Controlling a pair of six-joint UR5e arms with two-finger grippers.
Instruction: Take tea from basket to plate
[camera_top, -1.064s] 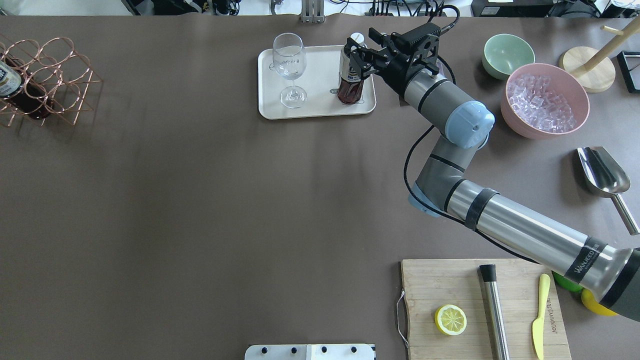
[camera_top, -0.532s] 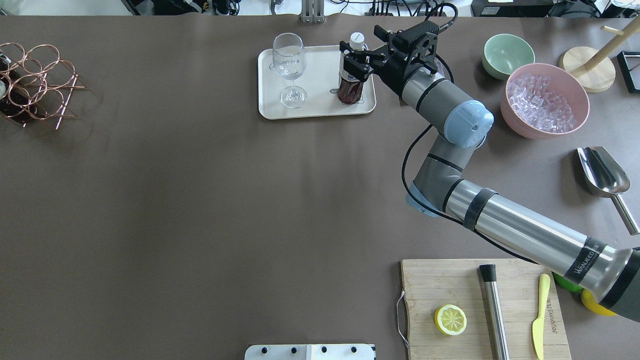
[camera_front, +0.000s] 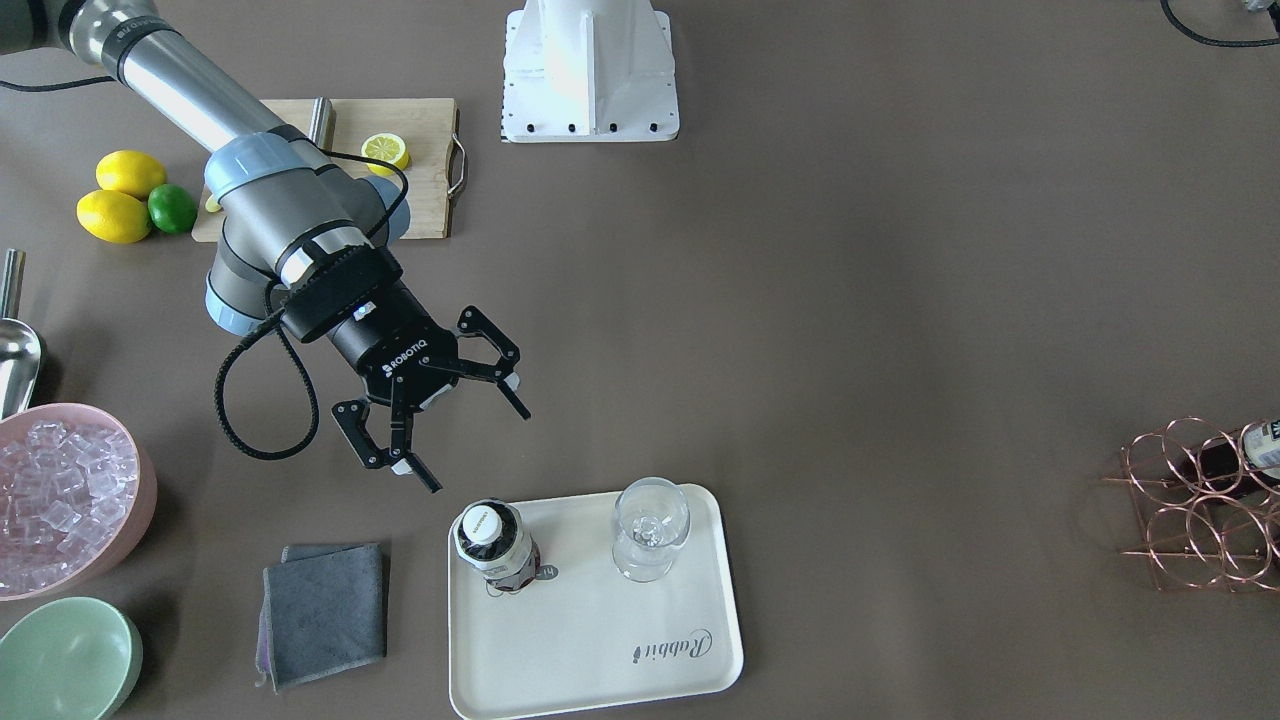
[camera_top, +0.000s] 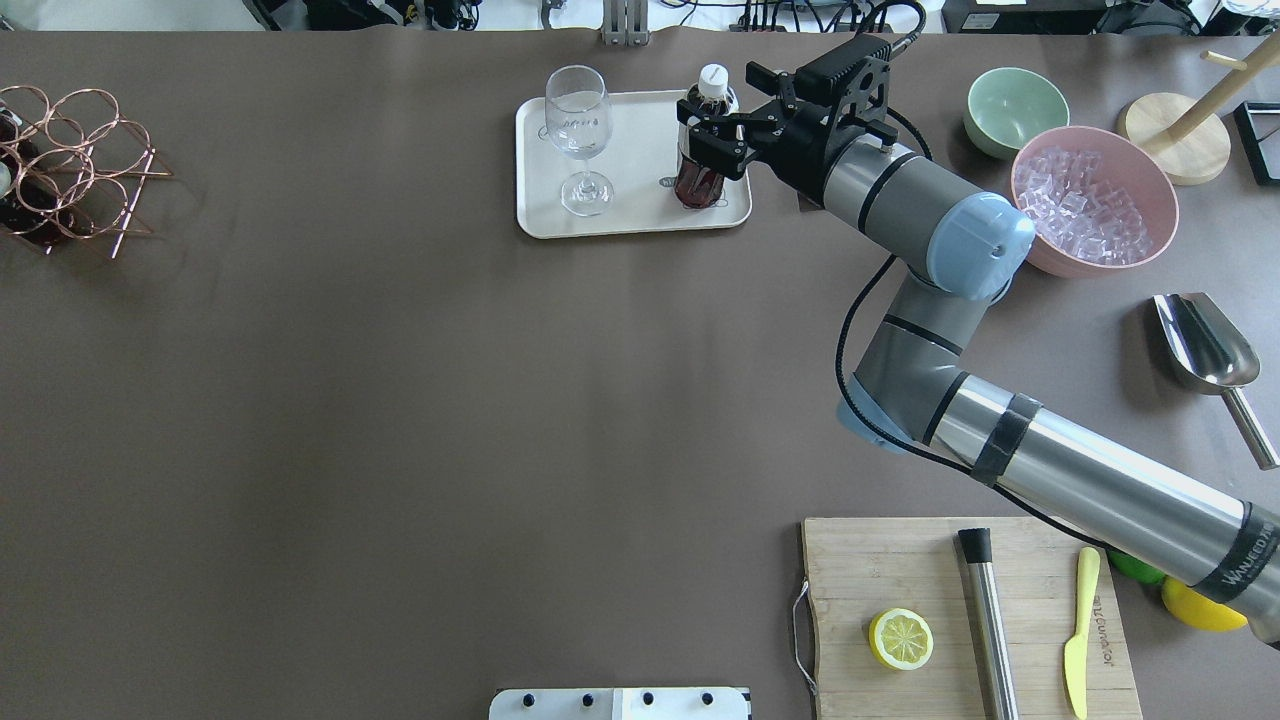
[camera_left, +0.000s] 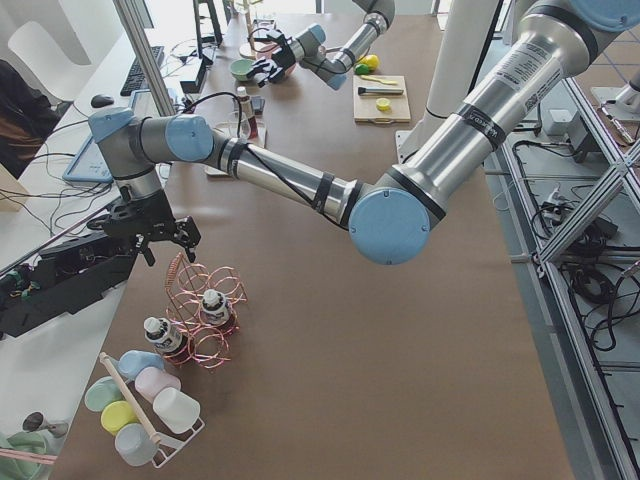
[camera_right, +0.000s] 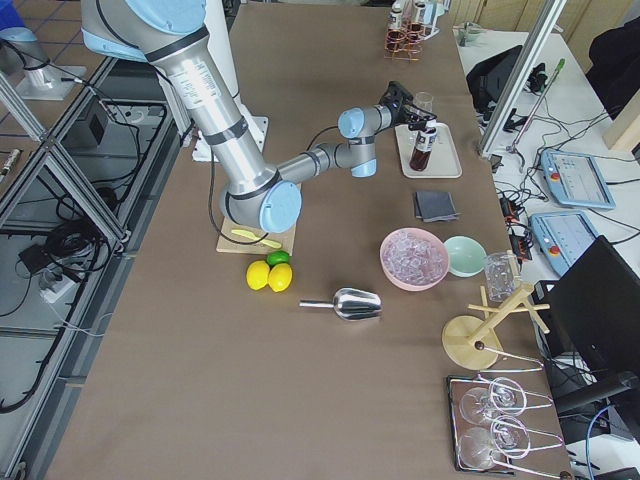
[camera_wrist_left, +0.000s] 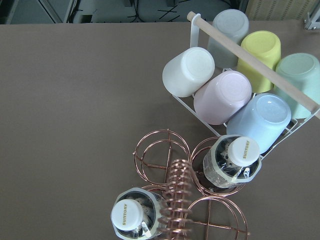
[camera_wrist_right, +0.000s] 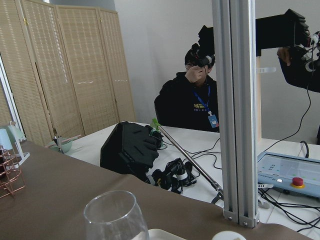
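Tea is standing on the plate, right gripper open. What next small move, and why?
Probably draw the right gripper back toward the robot's base and up. The tea stands upright on the plate beside the glass, and the open jaws are apart from it, so only clearing away remains.

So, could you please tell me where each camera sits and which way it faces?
Front-facing: across the table, facing the robot, steeply down; right gripper open beside the tea on the plate.
Overhead: behind the robot, looking down; right arm enters from the right.
Exterior left: table end near the basket; left arm near.
Exterior right: opposite end; right arm near.
Left wrist: straight down into the basket; no fingers show.
Right wrist: level over the glass towards an operator; no fingers show.
Front-facing and overhead share plate, tea, glass.
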